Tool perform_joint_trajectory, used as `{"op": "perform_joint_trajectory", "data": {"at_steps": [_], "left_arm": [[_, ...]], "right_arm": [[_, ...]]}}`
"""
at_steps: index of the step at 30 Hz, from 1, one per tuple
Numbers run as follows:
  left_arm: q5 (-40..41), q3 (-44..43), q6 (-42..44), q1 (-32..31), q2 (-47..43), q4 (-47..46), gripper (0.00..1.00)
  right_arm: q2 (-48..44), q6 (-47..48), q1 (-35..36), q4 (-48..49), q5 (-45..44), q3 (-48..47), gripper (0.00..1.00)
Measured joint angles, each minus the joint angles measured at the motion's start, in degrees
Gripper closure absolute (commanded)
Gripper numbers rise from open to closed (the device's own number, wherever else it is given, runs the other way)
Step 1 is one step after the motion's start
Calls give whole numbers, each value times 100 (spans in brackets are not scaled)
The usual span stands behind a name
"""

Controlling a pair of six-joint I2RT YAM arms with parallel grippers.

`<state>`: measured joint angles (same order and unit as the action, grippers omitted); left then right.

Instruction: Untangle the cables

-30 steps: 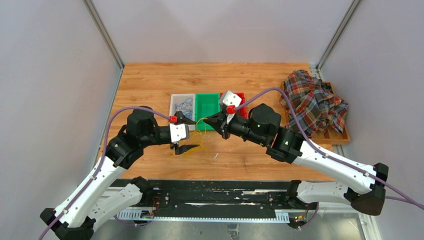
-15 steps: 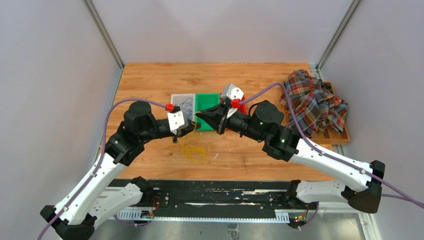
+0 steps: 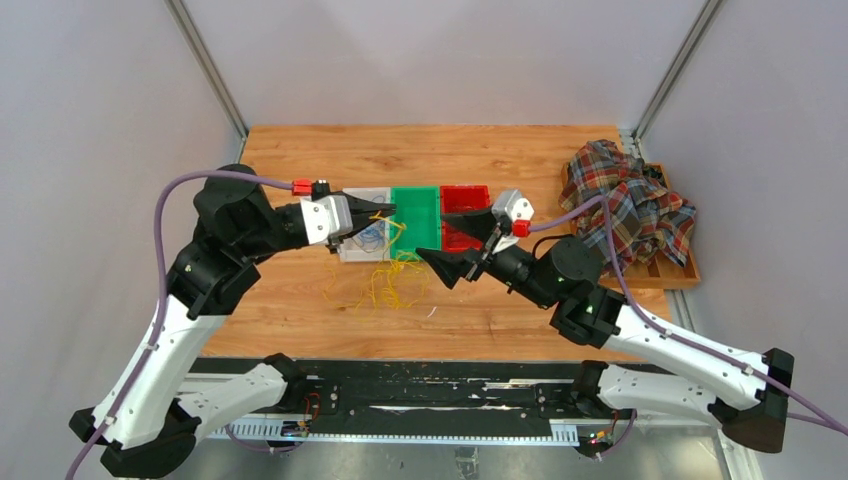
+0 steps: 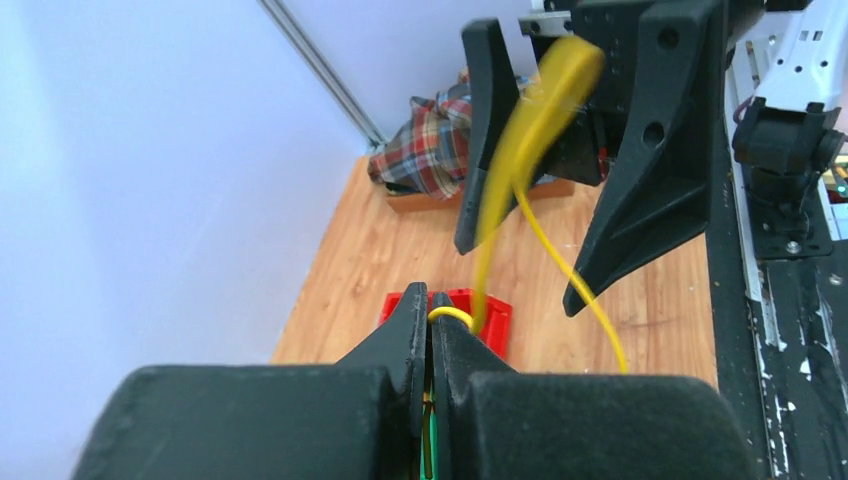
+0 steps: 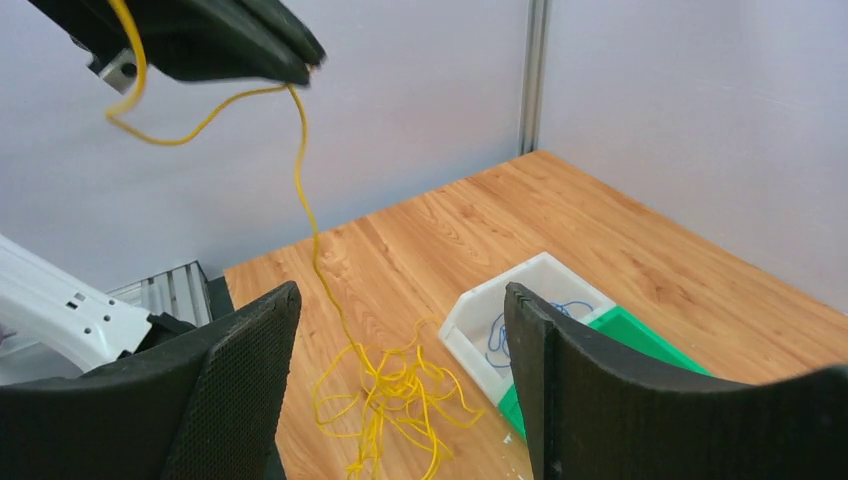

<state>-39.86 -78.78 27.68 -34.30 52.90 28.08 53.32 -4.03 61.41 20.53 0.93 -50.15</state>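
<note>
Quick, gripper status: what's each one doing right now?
Left gripper: closed, pinching the yellow cable.
Right gripper: open, holding nothing.

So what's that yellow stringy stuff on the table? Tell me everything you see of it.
The yellow cables are thin, thread-like wires, bright and limp. Most lie in a loose tangled heap on the wooden table, just on the near side of the white bin and green bin. One strand rises from the heap, pinched in the shut left claw.
</note>
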Motion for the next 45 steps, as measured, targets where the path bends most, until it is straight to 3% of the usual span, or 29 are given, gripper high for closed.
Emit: {"op": "perform_joint_trajectory", "data": {"at_steps": [8,11,17,27,30,34,45], "left_arm": [[-24,-588,15,0,186,164,99],[-24,-737,17,0,247,205,100],[-20,-892,24,0,289,234,100],[87,-1445,306,0,402,411,99],[122,-1650,382,0,444,428,100],[203,-1832,503,0,472,557,100],[317,-2146,800,0,483,686,99]], "right_arm": [[380,-4,-48,372,481,195,27],[927,-24,-48,448,835,-42,34],[1906,-245,-72,914,1469,-671,61],[2579,-807,-74,1626,1812,-481,69],[2599,-879,-79,1727,1703,-155,66],[2553,-968,-127,1875,1427,315,47],[1478,-1010,-345,1687,1147,962,40]]}}
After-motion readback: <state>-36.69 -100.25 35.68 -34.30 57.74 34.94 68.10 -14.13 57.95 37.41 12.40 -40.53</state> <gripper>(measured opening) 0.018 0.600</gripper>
